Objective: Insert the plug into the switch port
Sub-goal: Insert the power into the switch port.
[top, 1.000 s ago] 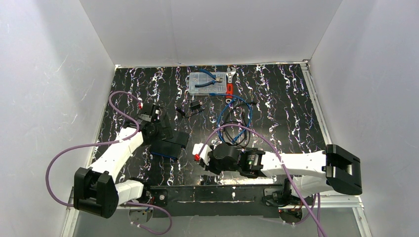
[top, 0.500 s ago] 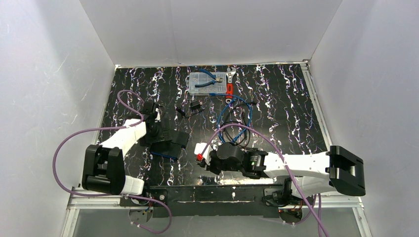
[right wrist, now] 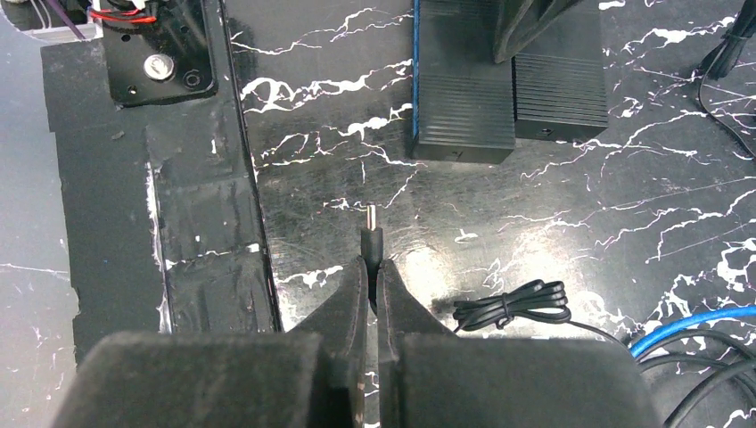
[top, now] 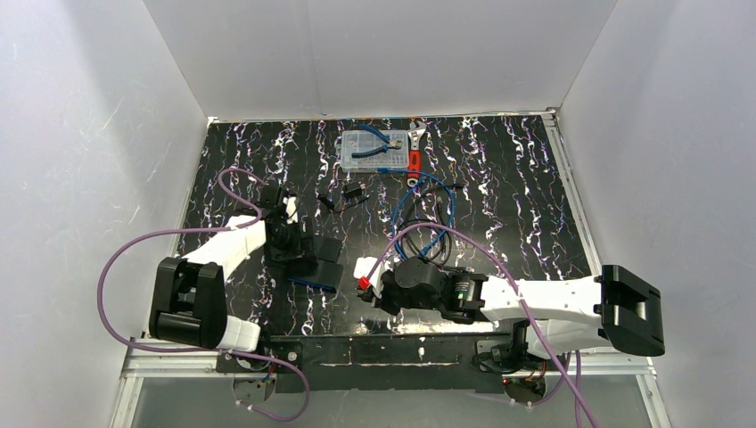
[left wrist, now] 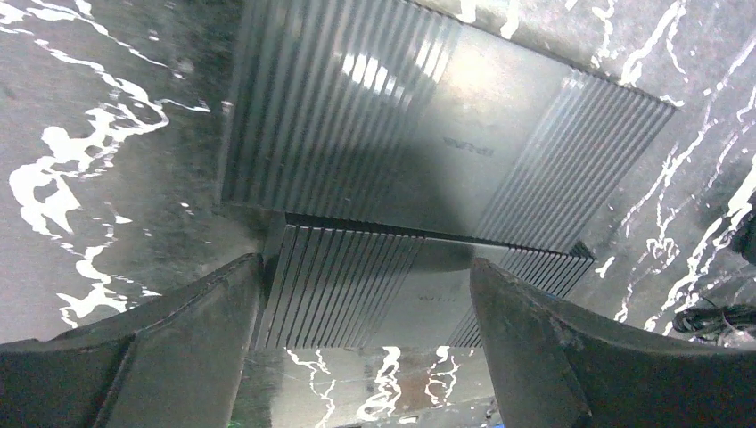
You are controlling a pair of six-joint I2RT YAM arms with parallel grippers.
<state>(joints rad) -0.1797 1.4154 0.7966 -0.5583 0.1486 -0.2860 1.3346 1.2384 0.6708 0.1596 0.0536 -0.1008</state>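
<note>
Two flat black ribbed boxes lie side by side. The switch box has a small round port in its near edge. The other box has a blue edge along its side. My left gripper stands over the switch box, and its fingers are open. My right gripper is shut on a thin black barrel plug. The plug's metal tip points at the boxes, a short gap away and left of the port. In the top view the right gripper sits just right of the box.
A clear parts box with blue pliers stands at the back, a red-handled wrench beside it. Coiled blue and black cables lie behind my right gripper. A tied black cable bundle lies right of the plug. A black taped strip runs along the near edge.
My left gripper came down over the boxes, one of which shifted a little. My right gripper with the plug stayed almost in place.
</note>
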